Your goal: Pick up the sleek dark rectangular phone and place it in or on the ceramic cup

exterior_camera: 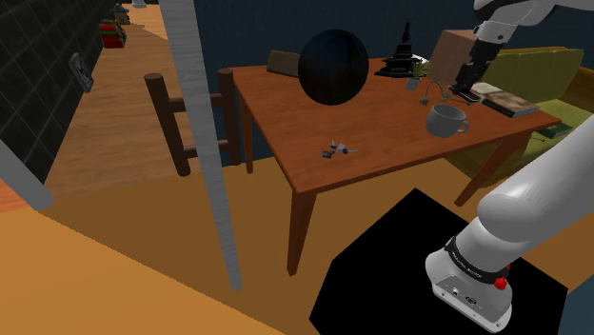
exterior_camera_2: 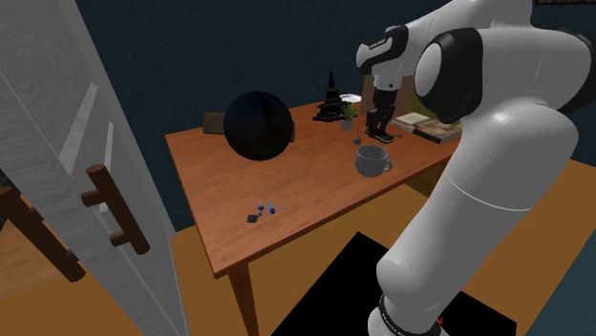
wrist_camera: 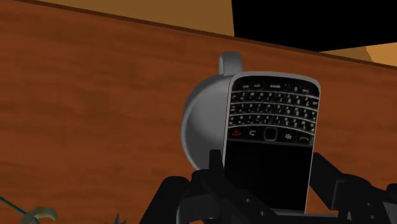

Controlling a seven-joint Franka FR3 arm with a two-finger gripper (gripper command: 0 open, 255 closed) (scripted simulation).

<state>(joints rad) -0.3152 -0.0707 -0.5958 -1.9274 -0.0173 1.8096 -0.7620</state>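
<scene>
A dark rectangular phone (wrist_camera: pixel 270 137) with a keypad is clasped between my black fingers. My gripper (wrist_camera: pixel 267 170) is shut on it. A grey cup (wrist_camera: pixel 205 124) with a handle stands on the wooden table (wrist_camera: pixel 95 108) just beyond and beneath the phone. In the shoulder view the gripper (exterior_camera: pixel 465 88) hangs slightly above and behind the cup (exterior_camera: pixel 445 120), toward that view's right. In the second exterior view the gripper (exterior_camera_2: pixel 379 130) holds the phone (exterior_camera_2: pixel 381 136) above the table behind the cup (exterior_camera_2: pixel 372 160).
A large black sphere (exterior_camera: pixel 333 65) sits mid-table. A dark pointed figurine (exterior_camera: pixel 402 57), a small plant (exterior_camera_2: pixel 347 113) and stacked books (exterior_camera: pixel 509 100) stand near the gripper. A small blue-grey object (exterior_camera: pixel 337 147) lies near the front edge. A grey door with brown wooden handles (exterior_camera: pixel 186 119) stands beside the table.
</scene>
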